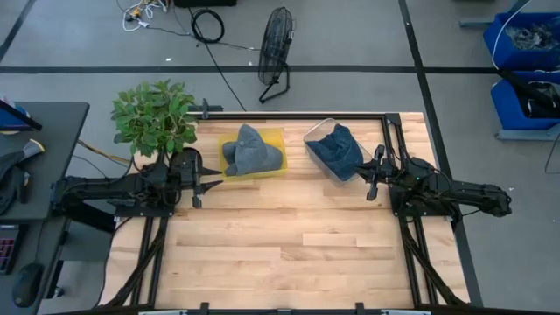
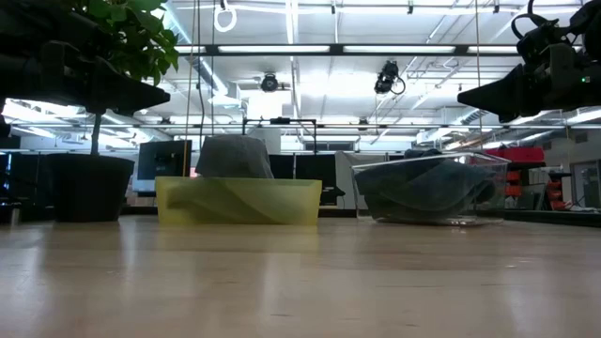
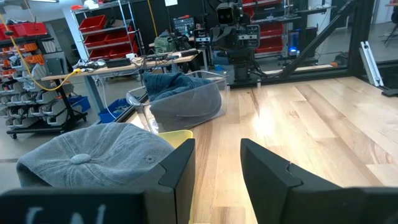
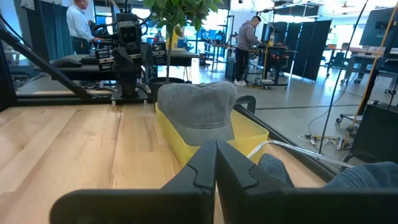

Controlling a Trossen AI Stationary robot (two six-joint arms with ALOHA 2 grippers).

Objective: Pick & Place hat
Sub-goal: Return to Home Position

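A grey cap (image 1: 252, 149) sits crown up in a yellow bin (image 1: 276, 136); it also shows in the low view (image 2: 233, 157) and in both wrist views (image 3: 93, 158) (image 4: 199, 111). A clear bin (image 1: 317, 133) to its right holds dark blue hats (image 1: 339, 149) (image 3: 180, 84). My left gripper (image 1: 198, 185) (image 3: 217, 168) hovers open above the table, left of the yellow bin (image 3: 178, 137). My right gripper (image 1: 371, 181) (image 4: 216, 163) is shut and hovers right of the clear bin (image 4: 292, 148). Neither touches anything.
A potted plant (image 1: 154, 115) stands at the table's far left corner, behind my left arm. The two bins (image 2: 239, 202) (image 2: 432, 192) stand side by side along the far edge. Bare wooden table (image 1: 289, 245) lies toward the near edge. People stand in the room beyond (image 4: 249, 46).
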